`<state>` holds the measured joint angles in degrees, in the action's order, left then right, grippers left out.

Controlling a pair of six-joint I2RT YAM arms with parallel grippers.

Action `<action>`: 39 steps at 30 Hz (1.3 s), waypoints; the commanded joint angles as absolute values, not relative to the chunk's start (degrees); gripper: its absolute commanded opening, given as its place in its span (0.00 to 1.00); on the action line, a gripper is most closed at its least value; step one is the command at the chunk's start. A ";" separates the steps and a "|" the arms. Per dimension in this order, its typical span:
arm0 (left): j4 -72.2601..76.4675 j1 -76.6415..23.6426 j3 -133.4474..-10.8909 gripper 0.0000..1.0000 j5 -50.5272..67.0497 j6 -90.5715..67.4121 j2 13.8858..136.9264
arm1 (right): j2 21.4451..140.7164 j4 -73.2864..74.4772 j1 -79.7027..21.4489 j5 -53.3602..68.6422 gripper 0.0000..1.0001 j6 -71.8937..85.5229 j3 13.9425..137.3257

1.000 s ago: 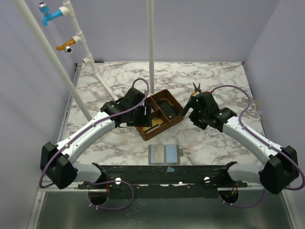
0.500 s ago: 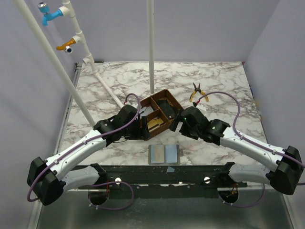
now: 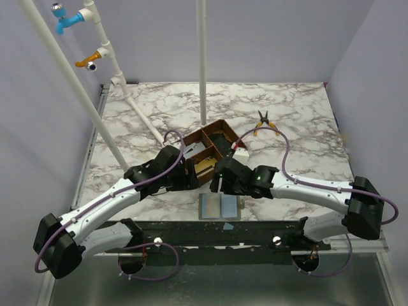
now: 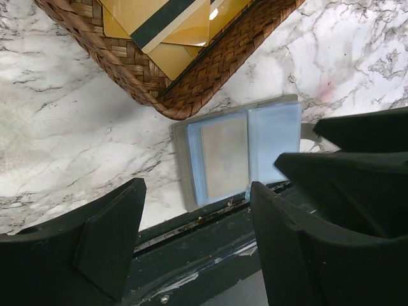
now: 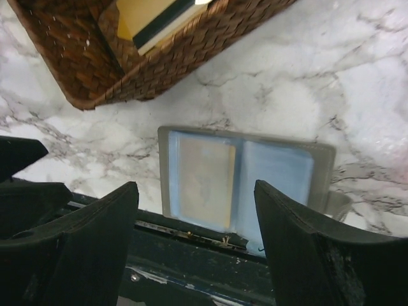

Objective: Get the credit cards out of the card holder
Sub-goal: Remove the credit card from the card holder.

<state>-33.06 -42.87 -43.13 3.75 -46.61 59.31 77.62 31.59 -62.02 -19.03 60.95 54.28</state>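
- Lying open and flat, the card holder [image 3: 220, 206] is seen at the near edge of the table [image 3: 306, 127], just in front of the woven tray [image 4: 210, 67].
- One credit card [image 4: 223, 156] is tucked in its left pocket.
- The left gripper [image 4: 197, 236] and right gripper [image 5: 194, 248] are held spread wide above the holder, with nothing grasped.

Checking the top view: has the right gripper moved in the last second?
Yes. The right gripper has swung left and toward the table's near edge, from beside the tray's right wall, near the pliers, to right by the open card holder.
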 commanded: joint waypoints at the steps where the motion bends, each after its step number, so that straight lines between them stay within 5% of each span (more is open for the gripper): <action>1: -33.63 -43.07 -41.86 0.69 3.61 -48.09 56.35 | 80.53 28.25 -65.60 -19.74 0.76 63.70 52.75; 7: -35.22 -43.07 -40.93 0.69 3.10 -48.01 55.47 | 86.26 27.35 -69.18 -20.18 0.60 64.55 53.33; 33: -32.59 -42.98 -38.25 0.69 5.27 -48.94 57.84 | 95.76 33.09 -72.25 -25.68 0.58 65.64 56.57; 39: -31.88 -42.98 -37.66 0.69 5.94 -48.97 58.53 | 95.59 30.33 -72.22 -24.02 0.45 66.05 54.37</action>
